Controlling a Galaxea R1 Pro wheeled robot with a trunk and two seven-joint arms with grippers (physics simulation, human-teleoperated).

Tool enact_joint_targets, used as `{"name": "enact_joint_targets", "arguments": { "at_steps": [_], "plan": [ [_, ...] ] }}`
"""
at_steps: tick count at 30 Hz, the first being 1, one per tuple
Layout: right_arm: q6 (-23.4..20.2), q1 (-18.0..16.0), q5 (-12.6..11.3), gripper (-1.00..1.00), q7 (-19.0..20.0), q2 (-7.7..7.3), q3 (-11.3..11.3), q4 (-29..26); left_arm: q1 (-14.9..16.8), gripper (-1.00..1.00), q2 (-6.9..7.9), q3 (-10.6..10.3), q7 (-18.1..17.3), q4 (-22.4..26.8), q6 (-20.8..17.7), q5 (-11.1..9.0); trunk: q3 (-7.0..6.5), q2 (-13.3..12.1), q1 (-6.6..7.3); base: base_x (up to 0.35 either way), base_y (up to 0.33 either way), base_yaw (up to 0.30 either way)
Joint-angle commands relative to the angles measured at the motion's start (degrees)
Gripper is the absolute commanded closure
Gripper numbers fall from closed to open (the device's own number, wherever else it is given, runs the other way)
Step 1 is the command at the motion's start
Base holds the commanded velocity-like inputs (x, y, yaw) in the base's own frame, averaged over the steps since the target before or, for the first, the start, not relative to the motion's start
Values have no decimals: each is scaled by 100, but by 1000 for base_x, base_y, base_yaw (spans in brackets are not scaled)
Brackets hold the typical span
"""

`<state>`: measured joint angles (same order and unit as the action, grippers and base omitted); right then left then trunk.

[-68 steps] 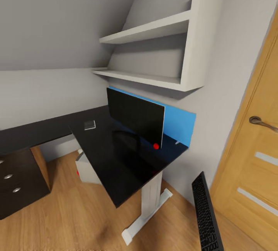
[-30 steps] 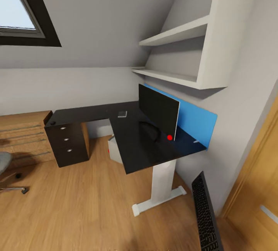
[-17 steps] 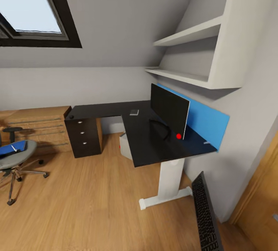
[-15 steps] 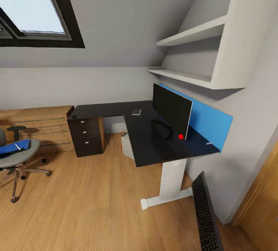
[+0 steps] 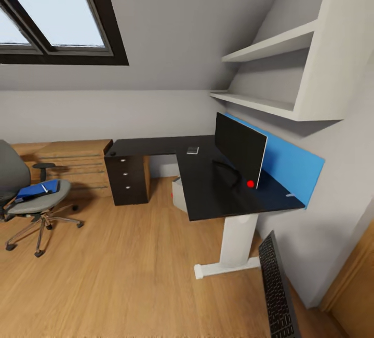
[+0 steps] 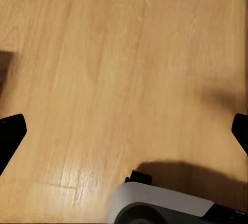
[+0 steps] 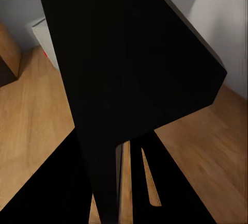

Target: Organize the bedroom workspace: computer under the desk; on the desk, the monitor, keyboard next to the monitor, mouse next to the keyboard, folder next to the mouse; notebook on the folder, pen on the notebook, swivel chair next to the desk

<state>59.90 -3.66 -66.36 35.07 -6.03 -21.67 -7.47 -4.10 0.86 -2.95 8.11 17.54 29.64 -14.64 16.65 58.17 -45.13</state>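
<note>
The black keyboard [image 5: 278,291] hangs at the lower right of the head view over the floor, and its dark underside [image 7: 113,69] covers my right gripper's fingers. The black L-shaped desk [image 5: 208,192] stands ahead with the monitor [image 5: 240,151] upright on it before the blue back panel. Under the desk sits the light grey computer [image 5: 180,195]. At the left is the swivel chair [image 5: 26,203], with blue flat items [image 5: 36,190] and a white pen [image 5: 44,188] on its seat. My left gripper [image 6: 125,133] is open above bare floor.
A small grey object [image 5: 192,150] lies on the desk near the monitor. A low wood cabinet [image 5: 62,164] stands beside the black drawer unit [image 5: 127,179]. White wall shelves [image 5: 270,73] hang above the desk. A wooden door [image 5: 356,286] is at the right.
The camera has backed off and turned left, so the desk looks smaller and the chair has come partly into view. The keyboard keeps its place in the picture.
</note>
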Motion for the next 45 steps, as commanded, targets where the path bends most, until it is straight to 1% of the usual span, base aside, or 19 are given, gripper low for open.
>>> {"name": "enact_joint_targets", "arguments": {
  "at_steps": [1,5,10,25,29,41,45],
  "plan": [
    [10,-3,-54,100,35,-1,-39,0,-3,-100,3,-32,29,12,7,-30,4,4,2,-224,-244,139],
    [10,-3,-55,100,35,-3,-39,0,-2,-100,-2,-32,28,12,7,-30,-11,4,2,-237,-214,204],
    [10,-3,-52,100,35,-3,-39,0,-1,-100,2,-31,31,12,7,-30,-32,4,2,-157,-54,232],
    [10,-3,-52,100,35,1,-39,5,-1,-100,2,-30,31,12,7,-30,-96,4,2,-14,-2,239],
    [10,-3,-52,100,35,-1,-39,2,-2,-100,2,-30,32,12,7,-30,-113,4,2,-176,-64,241],
    [10,-3,-53,100,35,-3,-39,1,-3,-100,2,-30,33,12,7,-30,-140,4,2,-249,-213,261],
    [10,-3,-54,100,35,-3,-39,0,-1,-100,8,-30,33,12,7,-30,-138,4,2,-138,-142,108]
  ]
}}
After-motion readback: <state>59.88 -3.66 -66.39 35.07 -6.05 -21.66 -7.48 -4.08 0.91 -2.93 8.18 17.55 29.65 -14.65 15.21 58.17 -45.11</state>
